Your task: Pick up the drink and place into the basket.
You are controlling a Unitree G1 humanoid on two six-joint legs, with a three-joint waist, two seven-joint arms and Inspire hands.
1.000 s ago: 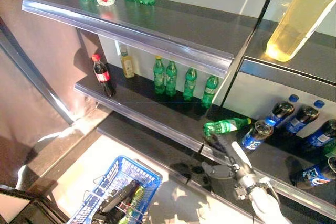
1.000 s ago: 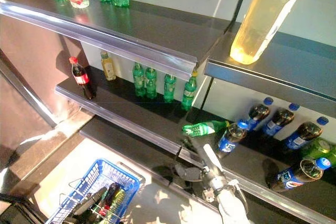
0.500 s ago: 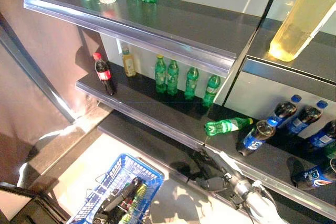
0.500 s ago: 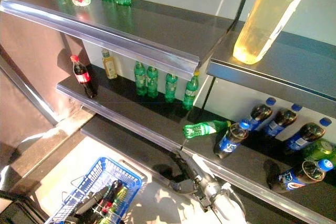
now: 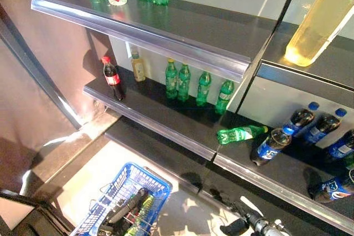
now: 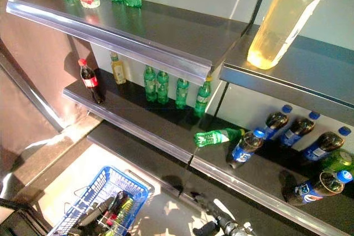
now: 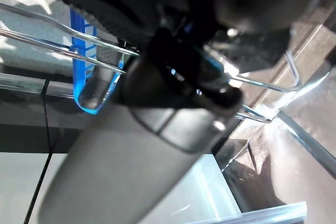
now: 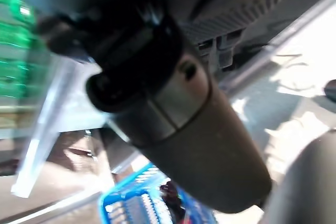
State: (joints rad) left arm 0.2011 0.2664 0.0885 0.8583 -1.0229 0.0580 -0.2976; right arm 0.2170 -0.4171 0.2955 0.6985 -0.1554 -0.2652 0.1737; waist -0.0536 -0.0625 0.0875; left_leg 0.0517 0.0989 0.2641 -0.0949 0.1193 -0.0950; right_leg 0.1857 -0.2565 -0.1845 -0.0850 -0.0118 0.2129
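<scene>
A green drink bottle (image 5: 239, 134) lies on its side on the middle shelf (image 5: 166, 120), its cap toward an upright blue-capped cola bottle (image 5: 271, 146). My right hand (image 5: 243, 220) shows only at the bottom edge, well below and in front of the shelf, open and holding nothing. The blue wire basket (image 5: 155, 179) hangs at the lower left with a green bottle (image 5: 145, 205) and other drinks inside. My left hand (image 5: 126, 207) is shut on the basket's wire handle (image 7: 63, 48), which crosses under the hand in the left wrist view.
Several green bottles (image 5: 182, 81) stand upright at the back of the middle shelf, with a small yellow bottle (image 5: 138, 68) and a red-capped cola bottle (image 5: 112, 78) further left. More cola bottles (image 5: 318, 131) stand to the right. A large yellow bottle (image 5: 318, 20) sits on the upper shelf.
My right hand has dropped from just under the lying green bottle at the shelf edge to the bottom of the view, still empty. The bottle has not moved.
</scene>
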